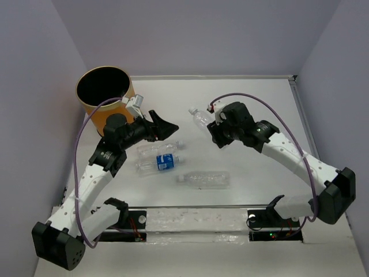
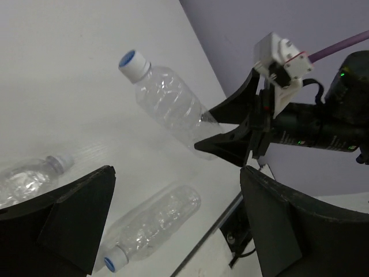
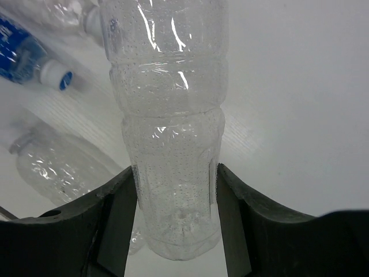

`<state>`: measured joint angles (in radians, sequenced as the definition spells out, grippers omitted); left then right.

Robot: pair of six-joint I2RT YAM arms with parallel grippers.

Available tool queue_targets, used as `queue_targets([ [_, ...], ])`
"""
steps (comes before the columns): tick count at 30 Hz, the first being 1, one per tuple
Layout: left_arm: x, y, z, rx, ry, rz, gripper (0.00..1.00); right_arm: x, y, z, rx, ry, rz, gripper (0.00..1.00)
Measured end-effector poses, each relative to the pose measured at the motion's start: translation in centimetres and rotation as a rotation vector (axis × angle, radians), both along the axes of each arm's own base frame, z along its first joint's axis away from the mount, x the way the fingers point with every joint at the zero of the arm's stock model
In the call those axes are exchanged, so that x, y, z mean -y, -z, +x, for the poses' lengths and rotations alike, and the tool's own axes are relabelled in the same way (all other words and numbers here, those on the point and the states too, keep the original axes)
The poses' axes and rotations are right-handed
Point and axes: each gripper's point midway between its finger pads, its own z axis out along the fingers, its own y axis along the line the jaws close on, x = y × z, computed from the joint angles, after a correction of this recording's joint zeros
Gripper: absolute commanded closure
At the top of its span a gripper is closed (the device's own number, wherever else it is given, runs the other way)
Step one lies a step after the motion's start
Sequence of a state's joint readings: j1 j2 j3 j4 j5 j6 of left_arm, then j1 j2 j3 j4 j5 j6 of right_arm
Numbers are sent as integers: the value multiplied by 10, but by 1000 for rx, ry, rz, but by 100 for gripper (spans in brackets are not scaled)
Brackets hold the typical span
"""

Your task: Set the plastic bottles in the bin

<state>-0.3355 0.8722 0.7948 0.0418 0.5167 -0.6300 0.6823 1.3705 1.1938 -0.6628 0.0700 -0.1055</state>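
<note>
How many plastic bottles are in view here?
4: held bottle in the right gripper; on the table, clear bottle by the left gripper, blue-labelled bottle beside it, nearest bottle toward the bases. Bin floor unclear.

Bright even light, soft shadows, wrist views slightly blurred.

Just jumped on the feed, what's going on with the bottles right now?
The right gripper is shut on one clear bottle, clamped near its base. The left gripper is open and holds nothing; it sits between the bin and the other bottles. Three lie on the table: the blue-label bottle, a plain bottle beside it, and a third bottle nearer the arm bases. No bottle shows inside the bin.
</note>
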Motion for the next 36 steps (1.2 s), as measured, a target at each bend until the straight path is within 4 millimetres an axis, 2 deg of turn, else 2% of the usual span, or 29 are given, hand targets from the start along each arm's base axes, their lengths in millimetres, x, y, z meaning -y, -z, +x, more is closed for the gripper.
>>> queue_targets([
  [2,17,7,-4,-31,49,-13,1,-6,-23,0,59,10,95,62],
  [6,51,10,-9,-57,137,-73,1,-18,-48,-8,123,5,272,63],
  [9,72,20,-3,-94,151,-85,1,-26,-51,-14,127,-9,362,63],
  [12,83,27,7,-122,131,-101,1,-32,-49,-21,107,-24,415,63],
  [19,101,22,39,-106,62,-116,1,-40,-54,-34,99,-61,509,63],
  [23,116,21,50,-108,60,-116,14,-42,-55,-40,92,-73,549,63],
  [24,120,22,52,-111,61,-115,27,-43,-54,-41,89,-76,557,63],
  [25,124,22,53,-111,63,-113,34,-44,-53,-43,85,-80,563,62],
  [26,128,21,53,-111,68,-114,50,-43,-52,-44,81,-79,567,62],
  [28,130,19,54,-108,63,-115,60,-42,-52,-46,81,-77,577,48],
  [29,131,18,53,-111,61,-119,64,-41,-54,-47,88,-74,581,29],
  [30,131,17,53,-110,62,-123,64,-40,-55,-47,95,-71,587,20],
  [33,130,17,53,-110,53,-118,64,-38,-59,-52,99,-72,605,11],
  [36,121,16,59,-112,20,-95,64,-40,-67,-60,96,-107,635,10],
])
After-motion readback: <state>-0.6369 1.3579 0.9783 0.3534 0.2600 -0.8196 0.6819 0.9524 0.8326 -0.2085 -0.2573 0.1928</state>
